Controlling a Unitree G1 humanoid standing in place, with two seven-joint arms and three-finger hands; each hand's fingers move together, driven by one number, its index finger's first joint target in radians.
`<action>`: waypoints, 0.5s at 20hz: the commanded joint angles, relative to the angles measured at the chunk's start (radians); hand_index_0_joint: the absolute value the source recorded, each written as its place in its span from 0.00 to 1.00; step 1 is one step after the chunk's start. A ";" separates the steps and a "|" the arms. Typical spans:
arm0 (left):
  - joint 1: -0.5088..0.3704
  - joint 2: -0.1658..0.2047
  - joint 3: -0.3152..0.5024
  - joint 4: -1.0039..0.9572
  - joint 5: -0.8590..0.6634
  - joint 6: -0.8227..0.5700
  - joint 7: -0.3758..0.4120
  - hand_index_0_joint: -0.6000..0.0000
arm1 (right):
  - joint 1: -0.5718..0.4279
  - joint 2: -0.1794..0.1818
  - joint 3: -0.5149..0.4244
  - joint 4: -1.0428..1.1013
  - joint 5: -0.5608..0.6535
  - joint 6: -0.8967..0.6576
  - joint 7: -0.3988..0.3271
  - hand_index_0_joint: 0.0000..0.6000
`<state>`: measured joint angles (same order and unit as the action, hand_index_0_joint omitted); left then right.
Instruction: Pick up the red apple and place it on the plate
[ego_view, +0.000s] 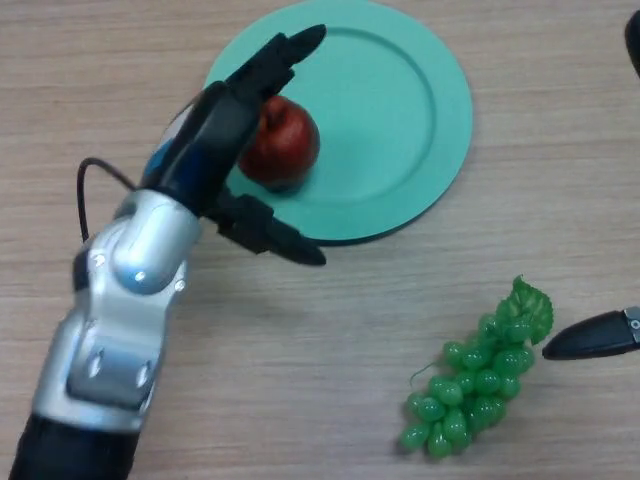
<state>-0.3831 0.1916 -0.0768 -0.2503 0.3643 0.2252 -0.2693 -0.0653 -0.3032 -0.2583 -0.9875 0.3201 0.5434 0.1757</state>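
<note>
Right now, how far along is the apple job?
Nearly finished. Done: the apple sits on the plate, toward its left side. In hand: the left hand is spread open beside the apple, fingers straight above it and thumb below, not curled round it. Left: draw that hand clear of the plate. The right hand shows only at the right edge, near the grapes.

Surface: I see only a tabletop — light wood-grain laminate filling the whole head view.
Grain: runs roughly left to right, in fine pale-brown streaks.
Light: soft and even from above, I'd say — only faint shadows fall on the wood.
Walls, floor, windows: none in my view; the table reaches every edge.
</note>
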 joint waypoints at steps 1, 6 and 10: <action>0.012 0.051 0.117 -0.206 -0.129 0.005 -0.006 1.00 | -0.026 -0.026 -0.025 -0.031 0.001 -0.096 -0.003 0.00; 0.138 0.112 0.310 -0.582 -0.645 0.353 0.048 1.00 | -0.026 -0.023 -0.010 0.011 -0.014 -0.134 0.020 0.00; 0.234 0.171 0.446 -0.579 -0.863 0.302 0.090 1.00 | -0.014 -0.015 -0.010 0.078 -0.022 -0.224 0.039 0.00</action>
<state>-0.1242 0.3234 0.2768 -0.7881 -0.4696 0.6548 -0.2011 -0.0641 -0.3026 -0.2254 -0.8621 0.3157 0.4930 0.2098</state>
